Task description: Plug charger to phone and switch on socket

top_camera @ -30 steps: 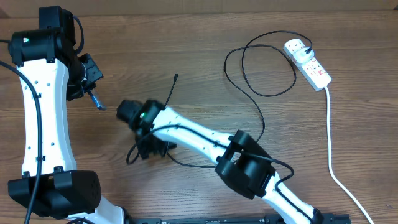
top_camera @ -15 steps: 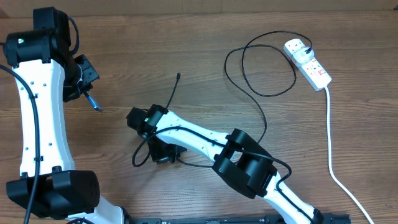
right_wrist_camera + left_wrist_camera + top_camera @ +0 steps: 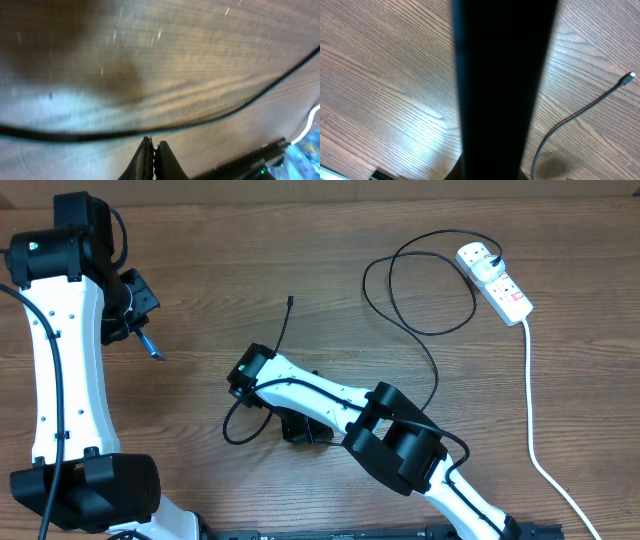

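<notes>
We see a wooden table (image 3: 200,240) from above. The left arm (image 3: 60,360) stands along its 9 o'clock side. The right arm (image 3: 320,395) comes in from 5 o'clock and reaches toward the centre.

The socket (image 3: 497,283) lies at 2 o'clock, and its thick white cord (image 3: 530,410) trails down toward 5 o'clock. The plug (image 3: 477,256) sits in the strip's 11 o'clock end.

From there the charger (image 3: 435,333) curls in a wide loop at 1 o'clock. It then swings down under the right arm and runs on up to its free tip.

The phone (image 3: 152,348) is at 10 o'clock, well apart from the socket. From overhead we see it edge-on, as a slim sliver sticking out of the left gripper (image 3: 143,332), which is clamped on it. In the left wrist view it is a broad black slab (image 3: 502,85) that hides the fingers, with the charger (image 3: 580,112) on the wood at 4 o'clock of it.

The right gripper (image 3: 151,142) hangs low over the wood with its fingers (image 3: 162,155) pressed together. The charger (image 3: 100,136) crosses right at their tips, and we cannot tell whether it is caught between them.

The connector tip (image 3: 290,301) lies free just 12 o'clock of centre, pointing toward 12.
</notes>
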You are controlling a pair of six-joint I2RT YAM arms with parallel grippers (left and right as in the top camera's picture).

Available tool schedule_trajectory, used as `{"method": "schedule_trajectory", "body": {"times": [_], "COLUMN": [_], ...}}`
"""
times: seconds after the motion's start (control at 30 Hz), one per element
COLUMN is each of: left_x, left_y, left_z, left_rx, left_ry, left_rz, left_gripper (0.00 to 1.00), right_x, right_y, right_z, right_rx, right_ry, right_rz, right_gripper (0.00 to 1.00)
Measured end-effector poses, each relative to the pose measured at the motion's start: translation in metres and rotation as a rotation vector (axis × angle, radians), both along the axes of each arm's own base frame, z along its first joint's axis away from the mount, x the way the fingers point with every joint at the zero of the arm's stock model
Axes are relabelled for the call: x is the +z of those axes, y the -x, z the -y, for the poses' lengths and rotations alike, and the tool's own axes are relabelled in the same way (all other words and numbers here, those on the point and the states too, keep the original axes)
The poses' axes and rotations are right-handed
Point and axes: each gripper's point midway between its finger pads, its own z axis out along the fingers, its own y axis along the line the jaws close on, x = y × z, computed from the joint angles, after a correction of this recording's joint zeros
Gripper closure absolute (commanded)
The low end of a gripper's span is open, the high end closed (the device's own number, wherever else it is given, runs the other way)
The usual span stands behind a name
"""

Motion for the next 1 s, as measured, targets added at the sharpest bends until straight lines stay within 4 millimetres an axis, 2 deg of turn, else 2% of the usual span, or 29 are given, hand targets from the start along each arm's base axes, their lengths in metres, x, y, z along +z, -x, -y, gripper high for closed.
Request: {"method": "schedule_trajectory", "body": {"times": [0.07, 0.2, 0.23, 0.3, 0.4, 0.5, 0.57, 0.7, 0.87, 1.0], "left_x": [0.0, 0.0, 0.0, 0.0, 0.0, 0.0, 0.0, 0.0, 0.0, 0.0], "left_y": [0.0, -0.001, -0.001, -0.001, -0.001, -0.002, -0.002, -0.002, -0.002, -0.002], "left_z": [0.0, 0.0, 0.0, 0.0, 0.001, 0.002, 0.002, 0.002, 0.002, 0.004], "left_rx": [0.0, 0.0, 0.0, -0.001, -0.002, -0.002, -0.002, -0.002, -0.003, -0.005], "left_ry": [0.0, -0.001, -0.001, 0.002, 0.008, 0.01, 0.01, 0.01, 0.014, 0.025], "left_rz": [0.0, 0.003, 0.005, 0.006, 0.006, 0.007, 0.007, 0.007, 0.007, 0.009], "left_gripper": [0.96, 0.96, 0.96, 0.96, 0.96, 0.96, 0.96, 0.96, 0.96, 0.96], "right_x": [-0.002, 0.004, 0.009, 0.021, 0.046, 0.061, 0.063, 0.055, 0.032, 0.009], "right_y": [-0.008, -0.028, -0.037, -0.062, -0.112, -0.14, -0.149, -0.145, -0.117, -0.096], "right_z": [-0.005, -0.021, -0.029, -0.046, -0.07, -0.073, -0.074, -0.089, -0.114, -0.121], "right_rx": [-0.002, -0.016, -0.03, -0.046, -0.069, -0.085, -0.091, -0.06, -0.001, 0.004], "right_ry": [-0.032, -0.16, -0.217, -0.339, -0.56, -0.662, -0.693, -0.725, -0.704, -0.629], "right_rz": [0.029, 0.059, 0.067, 0.108, 0.197, 0.249, 0.263, 0.254, 0.211, 0.203], "right_gripper": [0.96, 0.64, 0.54, 0.44, 0.41, 0.46, 0.49, 0.49, 0.49, 0.52]}}
